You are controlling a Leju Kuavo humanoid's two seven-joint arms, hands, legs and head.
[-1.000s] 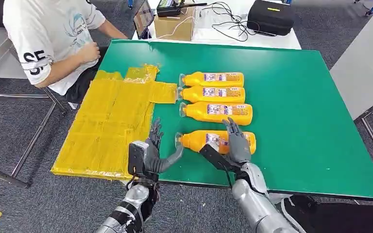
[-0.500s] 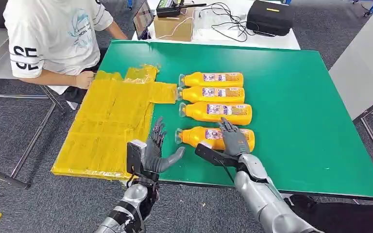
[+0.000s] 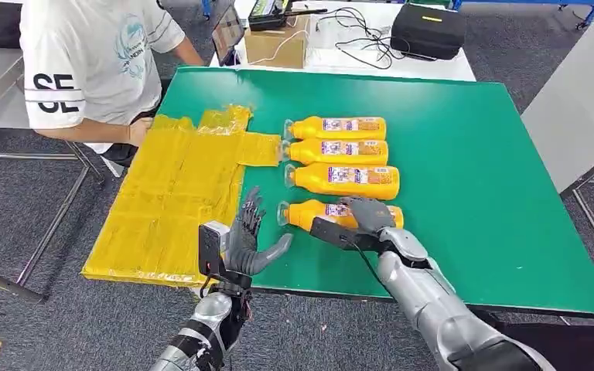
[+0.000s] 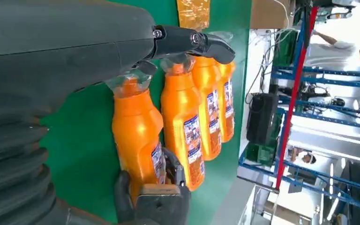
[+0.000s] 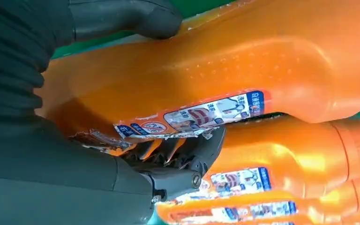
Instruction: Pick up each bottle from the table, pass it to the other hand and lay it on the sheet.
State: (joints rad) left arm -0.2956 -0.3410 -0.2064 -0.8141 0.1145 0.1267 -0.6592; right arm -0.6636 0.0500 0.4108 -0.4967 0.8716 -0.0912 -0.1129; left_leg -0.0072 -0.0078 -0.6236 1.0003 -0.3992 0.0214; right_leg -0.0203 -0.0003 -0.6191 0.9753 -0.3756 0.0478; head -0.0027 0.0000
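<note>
orange bottle nearest the robot (image 3: 332,214): lies on its side on the green table (image 3: 472,170), clear cap end toward the yellow sheet (image 3: 174,193), label facing up.
right hand (image 3: 367,216): laid over the middle of that bottle; fingers (image 5: 187,154) curl down over its far side, into the gap beside the next bottle, while the thumb (image 5: 136,16) presses on its near side. the bottle body sits between thumb and fingers, so the hand grips it. whether it has left the table, i cannot tell.
left hand (image 3: 244,239): held up at the table's near edge, just beside the sheet, fingers spread wide and holding nothing; its thumb (image 3: 274,251) points toward the bottle's cap (image 3: 283,214), near it but apart.
other three bottles (image 3: 340,153): lined up side by side beyond the right hand's fingertips, caps all toward the sheet, the closest one (image 3: 344,180) just beside the gripped bottle.
yellow sheet: lies flat across the table's corner beyond the left hand's fingers, no bottle on it.
person (image 3: 93,62): white shirt, seated at the far side of the sheet, one hand (image 3: 135,131) at its edge.
</note>
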